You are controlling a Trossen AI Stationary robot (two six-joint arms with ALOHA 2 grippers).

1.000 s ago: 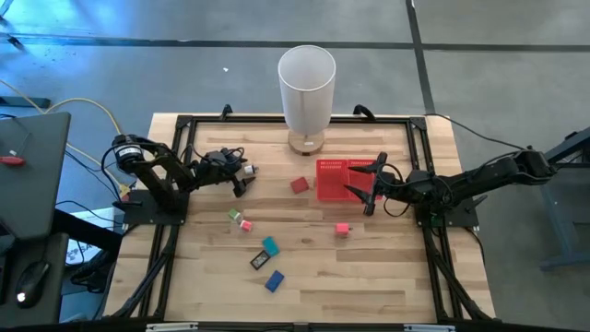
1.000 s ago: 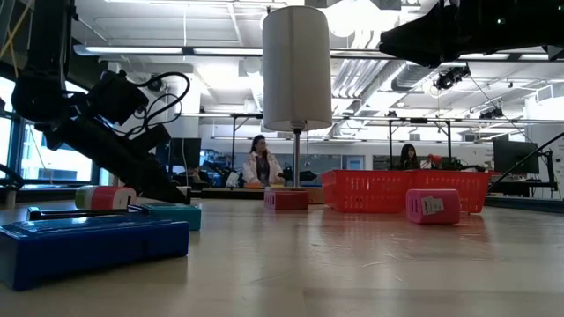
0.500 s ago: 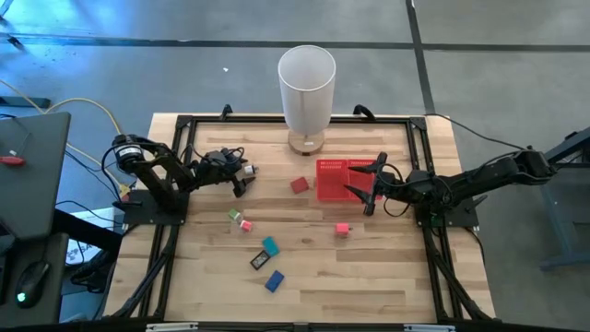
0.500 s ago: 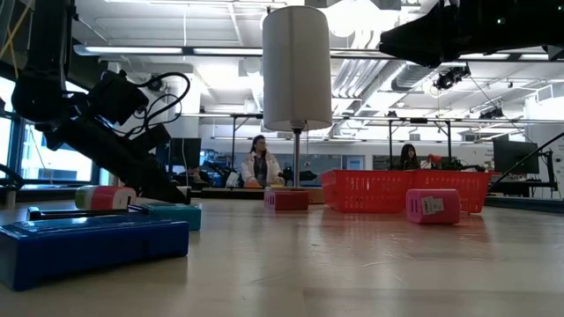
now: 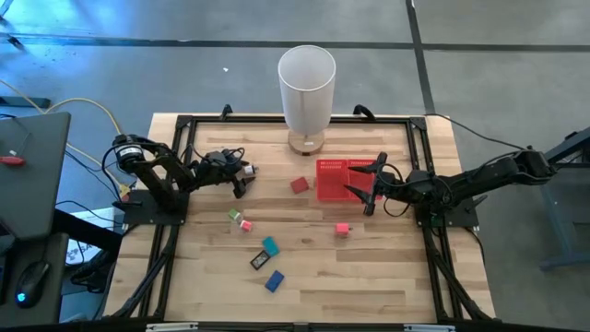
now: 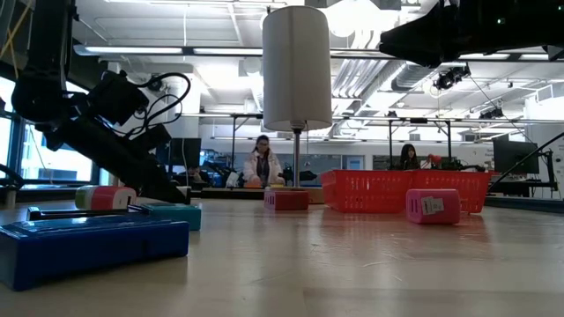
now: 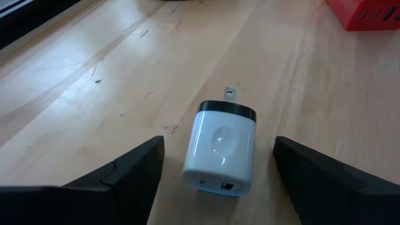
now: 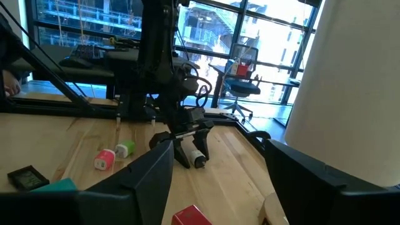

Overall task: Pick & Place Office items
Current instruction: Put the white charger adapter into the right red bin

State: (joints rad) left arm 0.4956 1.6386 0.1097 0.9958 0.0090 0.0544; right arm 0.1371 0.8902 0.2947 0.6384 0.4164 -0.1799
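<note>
At the table's left side, we see the left gripper (image 7: 215, 172) low over the wood w/ a white charger (image 7: 220, 149) lying between its fingers (image 7: 115, 178). Jaws are apart, both pads clear of the charger's sides, so nothing's grasped yet. We judge they straddle it this way to close across its short width; the prongs point away from the wrist, so the flat sides face the pads. In the high view the same gripper (image 5: 240, 180) sits near the left edge of the table (image 5: 387, 277), charger barely showing at its tip.

The right gripper (image 5: 369, 192) hangs over the red tray (image 5: 332, 166), jaws parted and empty as far as we can tell. Prob. parked there so it's out of the left arm's way, yet close to the drop spot.

Other office items are loose on the wood: a red block (image 5: 299, 184) just beside the tray, a pink piece (image 5: 342, 229) nearer the front, a pink-and-green pair (image 5: 240, 219), a teal piece (image 5: 269, 245), a black one (image 5: 259, 262), a blue one (image 5: 275, 280). None is in the tray yet, as far as the overhead view shows. The tall white cylinder (image 5: 306, 97) stands at the back edge, clear of both arms.

Labels: the pink piece carries a small white sticker in the low view (image 6: 432, 205), text too small to read. The charger's face has an embossed oval, no legible brand.
</note>
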